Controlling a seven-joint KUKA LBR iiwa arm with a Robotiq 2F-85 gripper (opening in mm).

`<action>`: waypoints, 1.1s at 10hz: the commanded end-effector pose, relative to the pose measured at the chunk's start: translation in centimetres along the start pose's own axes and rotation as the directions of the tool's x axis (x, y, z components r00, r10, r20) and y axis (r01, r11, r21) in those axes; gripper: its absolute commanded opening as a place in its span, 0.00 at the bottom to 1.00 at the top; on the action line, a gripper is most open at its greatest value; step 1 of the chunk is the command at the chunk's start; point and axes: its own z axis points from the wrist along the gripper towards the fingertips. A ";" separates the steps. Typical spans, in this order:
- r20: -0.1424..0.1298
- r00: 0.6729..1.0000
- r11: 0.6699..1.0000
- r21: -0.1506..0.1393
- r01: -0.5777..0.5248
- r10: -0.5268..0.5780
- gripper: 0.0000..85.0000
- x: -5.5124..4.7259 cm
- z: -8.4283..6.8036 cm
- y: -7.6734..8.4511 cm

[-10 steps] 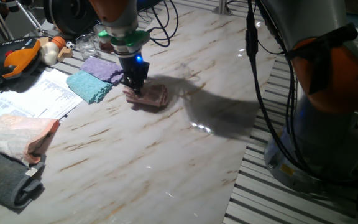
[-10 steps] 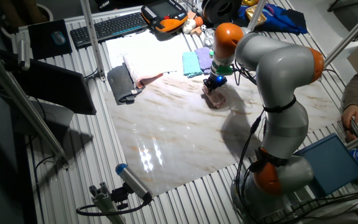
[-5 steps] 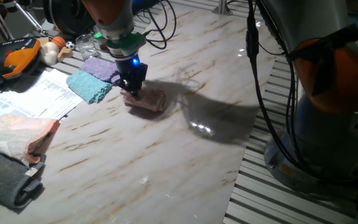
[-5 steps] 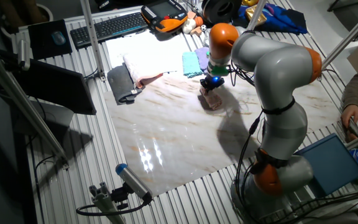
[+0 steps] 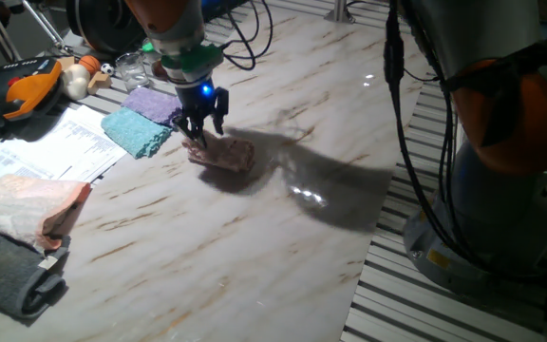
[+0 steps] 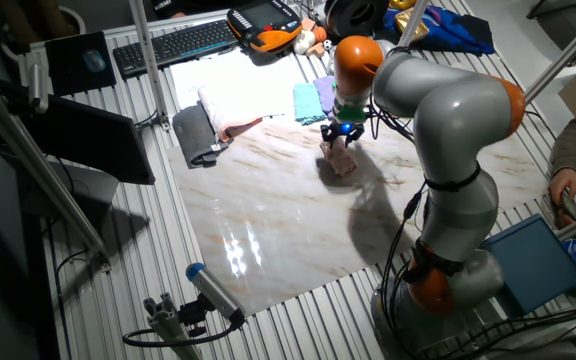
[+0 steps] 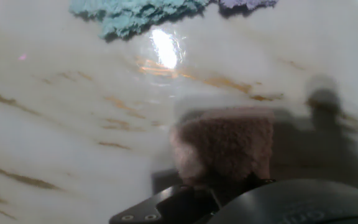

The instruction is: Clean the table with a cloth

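Note:
The small dusty-pink cloth (image 5: 228, 154) lies crumpled on the white marble table (image 5: 254, 237), a little left of its middle. My gripper (image 5: 201, 133) stands over the cloth's left end with its fingers spread apart, tips at or just above the cloth. The other fixed view shows the gripper (image 6: 341, 140) right above the cloth (image 6: 342, 163) on the table (image 6: 268, 200). In the hand view the cloth (image 7: 222, 146) fills the lower middle, lying on the table (image 7: 55, 124); the fingertips are not visible there.
A teal cloth (image 5: 138, 131) and a purple cloth (image 5: 157, 104) lie just left of the gripper. A pale peach cloth (image 5: 22, 204), a dark grey cloth (image 5: 8, 271), papers (image 5: 55, 147) and an orange pendant (image 5: 27, 85) sit at the left edge.
The gripper slid the cloth a little to the left, then its fingers spread apart and let go of the cloth's left end.

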 end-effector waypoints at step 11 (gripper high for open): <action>-0.005 0.954 0.954 -0.004 0.301 -0.301 0.00 0.1 -7.0 -5.6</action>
